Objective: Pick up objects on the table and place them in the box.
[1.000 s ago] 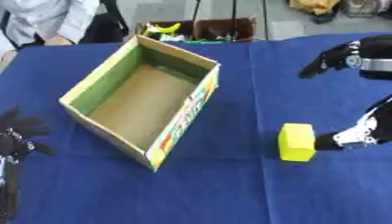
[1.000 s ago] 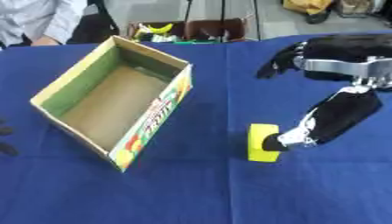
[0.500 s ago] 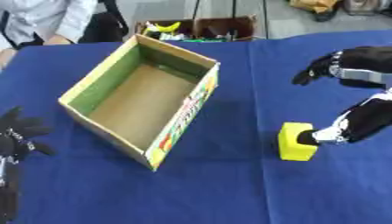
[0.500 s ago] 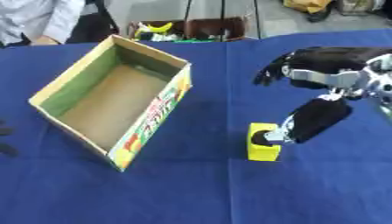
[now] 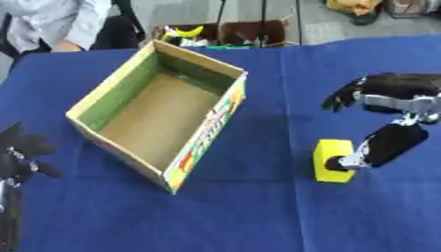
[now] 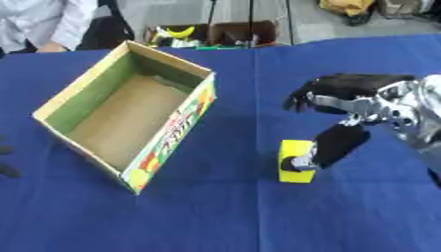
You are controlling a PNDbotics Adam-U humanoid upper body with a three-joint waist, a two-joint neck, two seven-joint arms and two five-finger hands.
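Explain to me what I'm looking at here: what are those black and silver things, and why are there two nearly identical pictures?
Both pictures come from one stereo camera in a humanoid robot's head, looking down at its work; they are its left eye and right eye views of the same moment, so they nearly match. A person drives the robot.

The black and silver shape on the right is the right robot hand on its arm. Its fingers spread above the table while the thumb reaches down toward a yellow block. The block rests on the blue tablecloth and is not lifted.

The dark shape at the lower left edge is the left robot hand, idle, fingers spread.

The open cardboard box to the left of the block looks empty. The block is meant to go into it.
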